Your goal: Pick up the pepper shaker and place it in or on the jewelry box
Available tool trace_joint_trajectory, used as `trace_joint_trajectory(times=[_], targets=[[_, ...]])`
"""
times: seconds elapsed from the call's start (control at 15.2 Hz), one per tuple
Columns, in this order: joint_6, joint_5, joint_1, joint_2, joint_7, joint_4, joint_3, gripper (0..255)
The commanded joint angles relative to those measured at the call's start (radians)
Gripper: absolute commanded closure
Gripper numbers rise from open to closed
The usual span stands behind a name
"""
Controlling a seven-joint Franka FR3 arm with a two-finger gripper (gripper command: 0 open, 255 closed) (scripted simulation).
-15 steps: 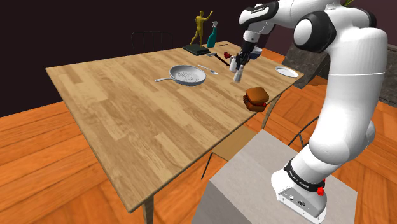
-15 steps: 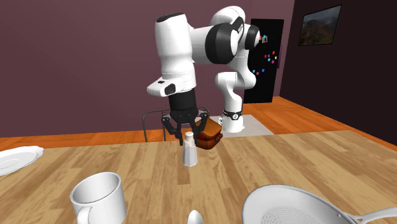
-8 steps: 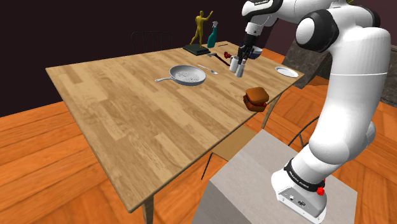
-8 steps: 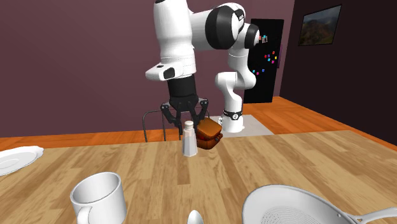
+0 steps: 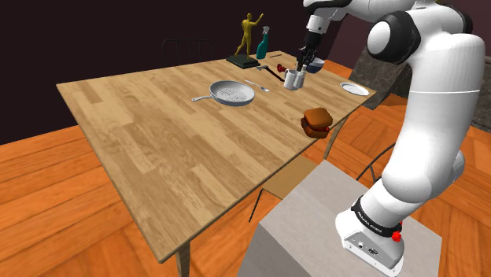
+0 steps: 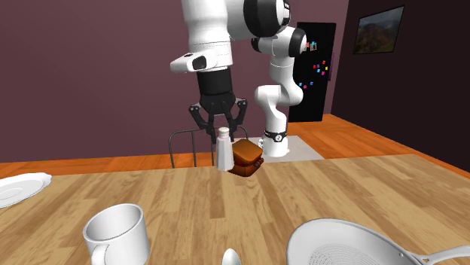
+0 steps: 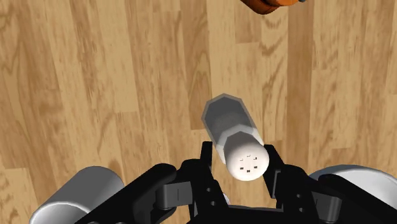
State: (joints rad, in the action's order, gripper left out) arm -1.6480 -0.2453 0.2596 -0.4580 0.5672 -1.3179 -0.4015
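Observation:
The pepper shaker [image 6: 224,149] is a pale grey-white cylinder with a holed cap, hanging upright well above the wooden table [image 6: 316,188]. My black gripper [image 6: 219,129] is shut on its upper part; in the wrist view the fingers [image 7: 207,160] clasp the shaker [image 7: 236,139] just under the cap. The jewelry box [image 6: 248,158], brown and rounded, sits on the table behind the shaker, near the table edge by the stand [image 5: 318,121]. In the shoulder view the gripper [image 5: 304,61] is up over the far side of the table, the shaker [image 5: 301,74] beneath it.
A white mug [image 6: 118,232], a metal pan [image 6: 354,245], a spoon [image 6: 231,257] and a white plate [image 6: 22,187] lie on the table. At the far end stand a gold figurine [image 5: 249,35] on a dark base and a teal bottle [image 5: 264,43].
The arm has lifted the shaker straight up off the table, higher in each frame. The grip has stayed the same and nothing else moved.

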Motion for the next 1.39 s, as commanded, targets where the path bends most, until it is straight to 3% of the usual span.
trace_joint_trajectory(times=[0.0, 0.53, 0.92, 1.32], targets=[[0.028, 0.0, 0.004, -0.002, -0.002, 0.03, -0.001, 255], [0.141, -0.006, 0.025, -0.022, -0.013, 0.164, -0.001, 255], [0.032, 0.104, -0.069, 0.29, -0.038, -0.236, -0.022, 255], [0.001, 0.209, -0.103, 0.562, -0.098, -0.511, -0.006, 255]])
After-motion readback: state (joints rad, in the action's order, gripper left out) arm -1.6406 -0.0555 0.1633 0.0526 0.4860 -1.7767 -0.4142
